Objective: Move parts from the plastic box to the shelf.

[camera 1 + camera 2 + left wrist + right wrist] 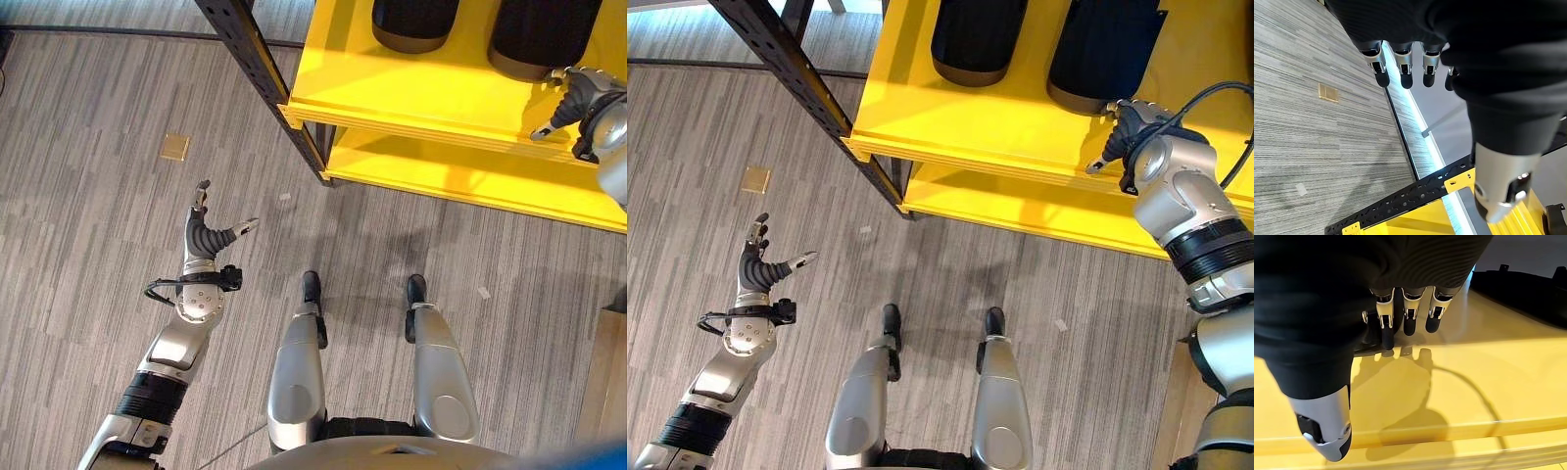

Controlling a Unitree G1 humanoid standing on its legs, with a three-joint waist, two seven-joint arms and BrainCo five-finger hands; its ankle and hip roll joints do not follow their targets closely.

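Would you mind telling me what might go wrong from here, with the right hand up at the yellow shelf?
1. The right hand is right beside a black part on the yellow shelf; pulling back carelessly might drag or nudge it.
2. The left hand hangs open over the floor, fairly near the shelf's dark upright; a wide swing might clip it.

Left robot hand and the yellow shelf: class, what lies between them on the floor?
In the left eye view, the black upright post and bare grey floor separate the left robot hand from the yellow shelf.
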